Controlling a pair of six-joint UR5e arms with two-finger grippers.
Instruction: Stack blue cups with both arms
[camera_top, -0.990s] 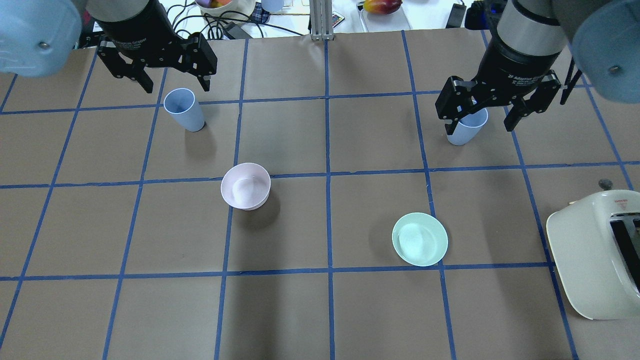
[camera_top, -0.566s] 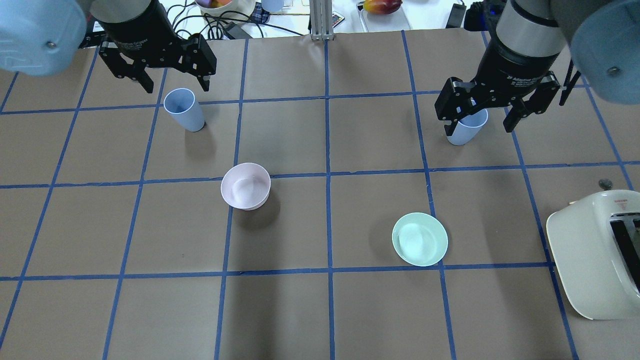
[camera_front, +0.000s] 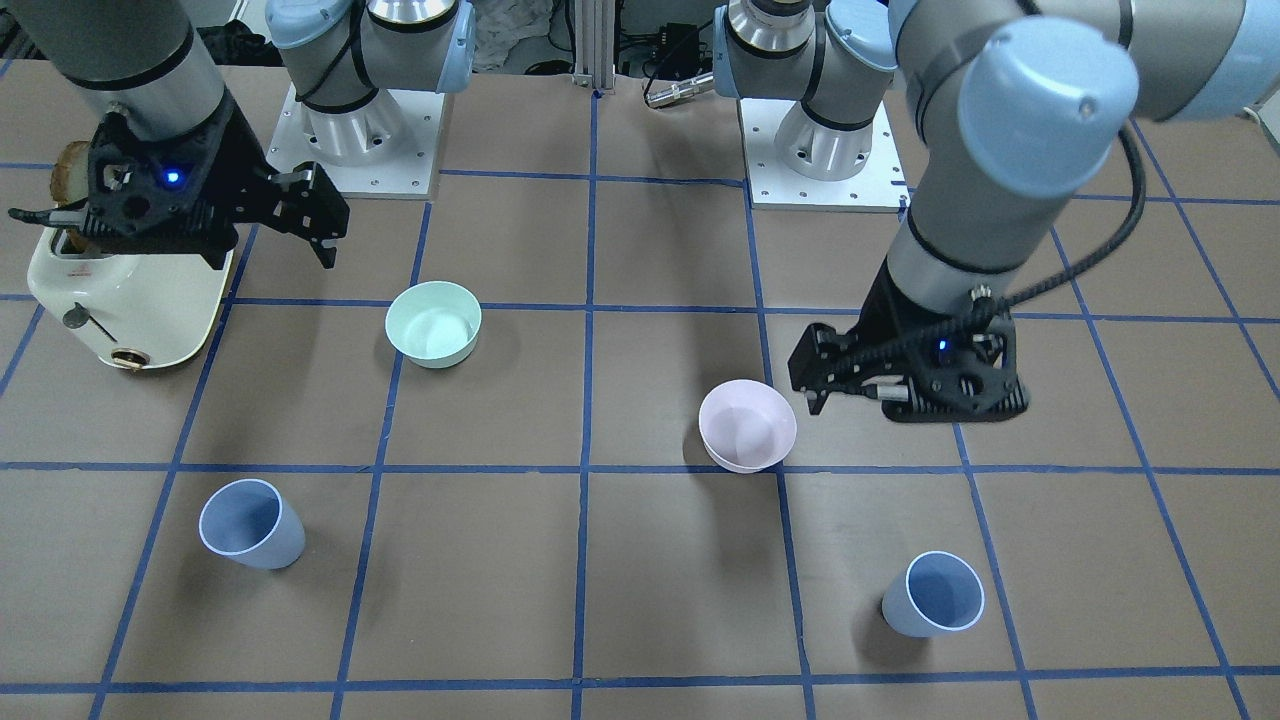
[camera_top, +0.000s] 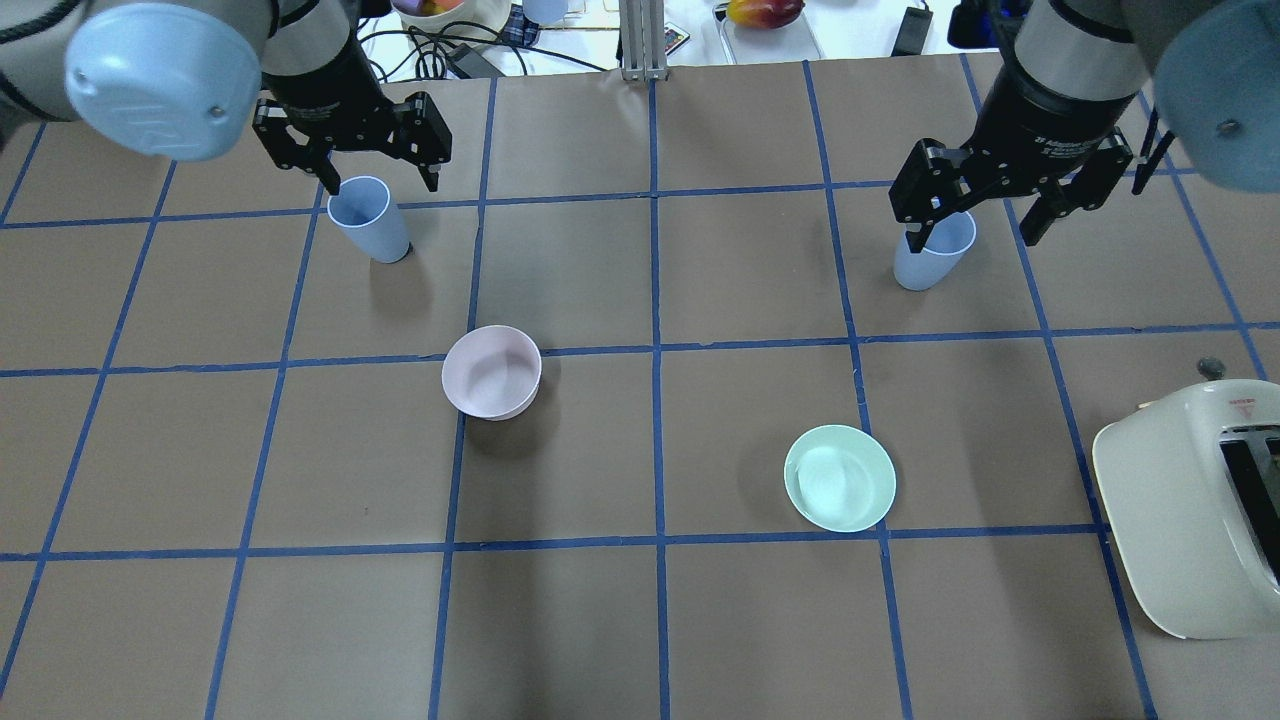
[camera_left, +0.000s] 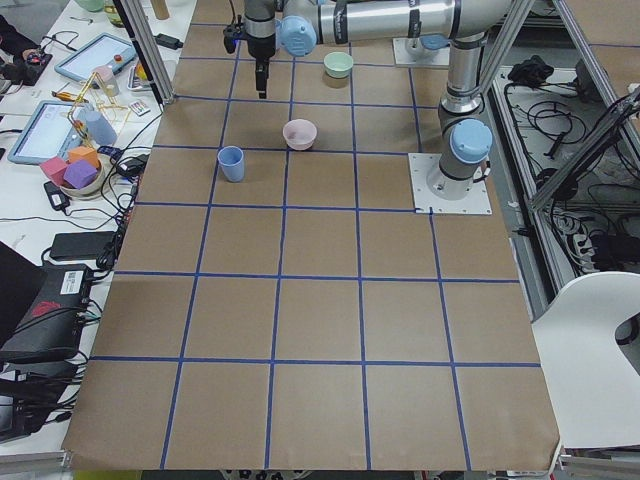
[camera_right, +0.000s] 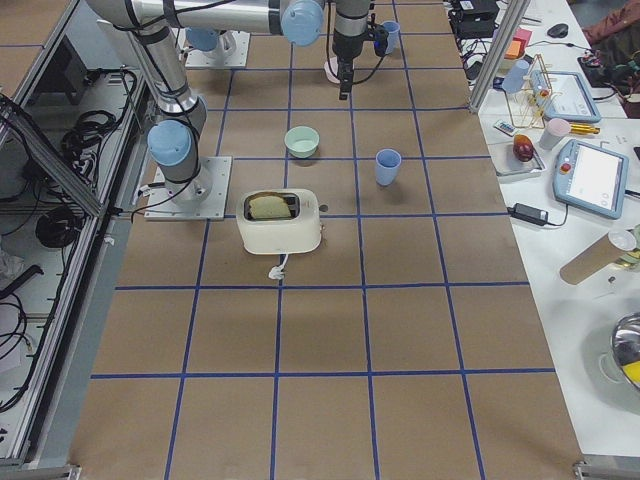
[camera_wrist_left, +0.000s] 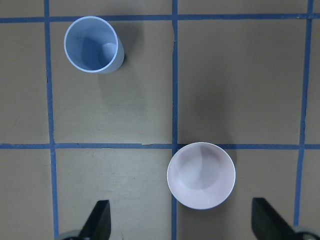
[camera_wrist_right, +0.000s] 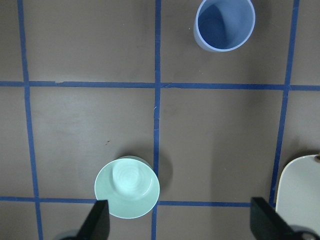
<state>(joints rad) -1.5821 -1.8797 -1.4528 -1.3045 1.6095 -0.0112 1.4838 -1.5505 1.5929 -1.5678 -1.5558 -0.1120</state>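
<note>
Revealing both grippers (camera_front: 910, 400) (camera_front: 180, 225) apart from cups (camera_front: 250, 525) (camera_front: 935, 595) (front view).

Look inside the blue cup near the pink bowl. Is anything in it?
Nothing shows inside the blue cup, only its bare blue wall and part of its bottom. Its near wall covers the rest of the bottom.

Bright, even overhead light; soft shadows; sharp focus.

On the far side of the counter (camera_top: 560, 640), upright and well apart: left cup (camera_top: 368, 220), right cup (camera_top: 930, 255). Between them, nearer the robot: one bowl (camera_top: 491, 372) left of centre, second bowl (camera_top: 839, 478) right of centre and nearer still. At right edge: toaster (camera_top: 1180, 510).
</note>
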